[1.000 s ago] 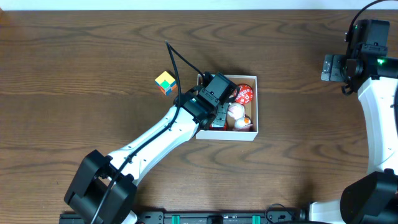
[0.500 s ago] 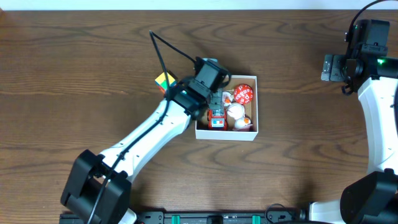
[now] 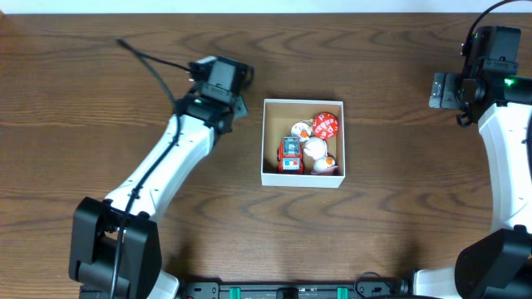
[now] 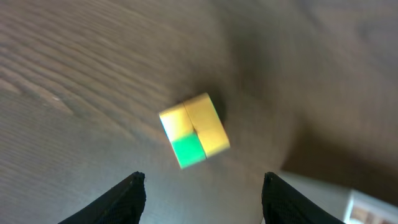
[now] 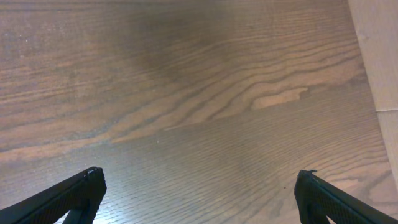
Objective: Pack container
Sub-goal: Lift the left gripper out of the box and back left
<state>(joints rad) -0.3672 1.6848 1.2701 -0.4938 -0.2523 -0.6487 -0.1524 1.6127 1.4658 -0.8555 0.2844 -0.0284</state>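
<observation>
cube (image 4: 194, 130) blurred in wrist view, hidden beneath left arm (image 3: 179, 149) overhead, boxed toys (image 3: 309, 143) indistinct

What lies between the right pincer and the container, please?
Only bare table: the overhead view shows nothing between the right pincer and the container.

The desk (image 3: 399, 208) is dark brown wood, its wavy grain running side to side. In the overhead view a pale strip (image 3: 249, 5) borders its far edge. In the right wrist view a light tan surface (image 5: 382, 62) lies past the desk's edge.
</observation>
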